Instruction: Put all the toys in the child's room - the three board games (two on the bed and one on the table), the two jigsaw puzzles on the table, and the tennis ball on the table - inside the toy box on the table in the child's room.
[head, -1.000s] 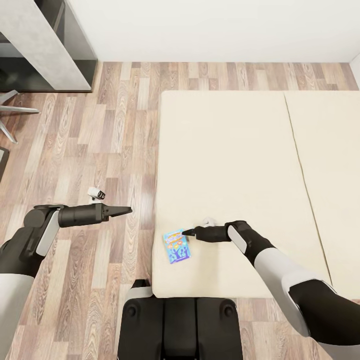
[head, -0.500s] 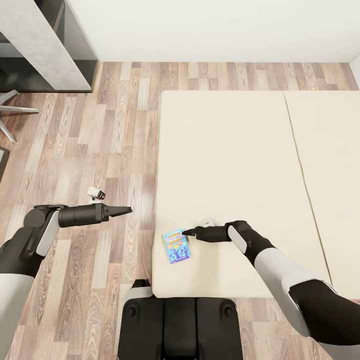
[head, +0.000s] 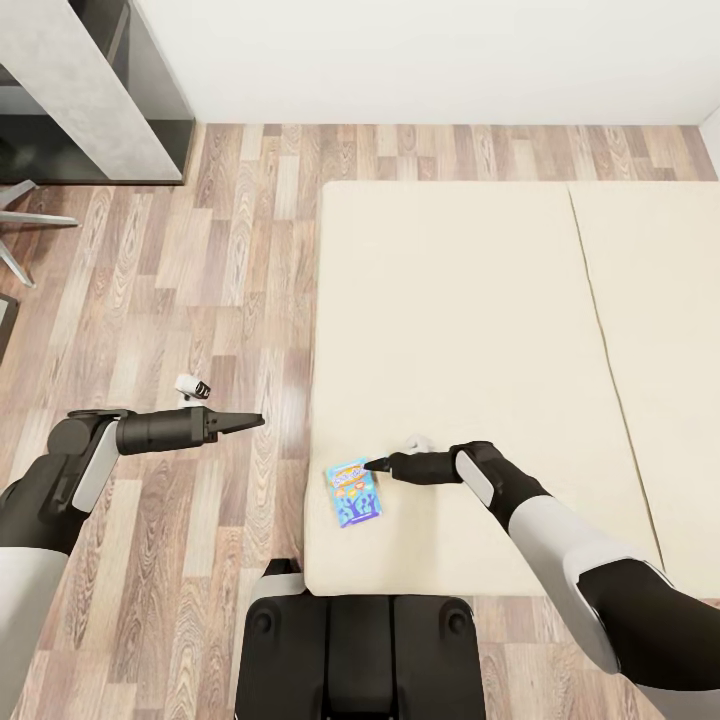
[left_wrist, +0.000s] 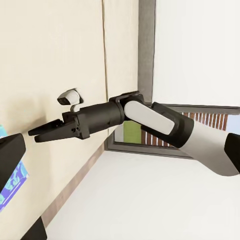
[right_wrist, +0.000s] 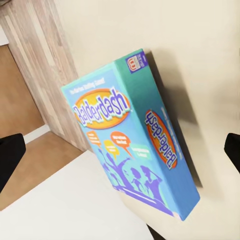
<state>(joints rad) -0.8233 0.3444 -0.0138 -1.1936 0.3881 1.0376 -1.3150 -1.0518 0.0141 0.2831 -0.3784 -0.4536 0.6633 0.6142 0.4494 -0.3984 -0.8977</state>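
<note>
**A:** Closest in, what lies by the robot's trunk?

**B:** A small blue board game (head: 355, 492) lies flat on the bed (head: 470, 330), near the bed's front left corner. No container is in sight; the box rests on bare mattress.

**A:** Any writing on it?

**B:** In the right wrist view the lid (right_wrist: 116, 145) reads "Balderdash" in an orange oval, and the same word runs along the side panel. The smaller speech-bubble text is too fine to read.

**A:** The right gripper?

**B:** The right gripper (head: 378, 464) points at the box's upper right corner, tip just beside or touching it; I cannot tell which. In its own wrist view, dark finger shapes (right_wrist: 10, 155) sit at both picture edges, well apart with the box between them, so the pincer stands wide and holds nothing.

**A:** And the left?

**B:** The left gripper (head: 250, 421) hovers over the wood floor (head: 150, 290) beside the bed, fingers spread wide apart, nothing in them.

**A:** Farther off?

**B:** The bed's seam (head: 600, 320) runs away on the right. At far left, a corner of the table (head: 90, 90), pale grey top over a dark wing, is cut off by the frame, and chair legs (head: 25, 215) poke in, seat hidden. A white wall (head: 420, 60) closes the back.
</note>
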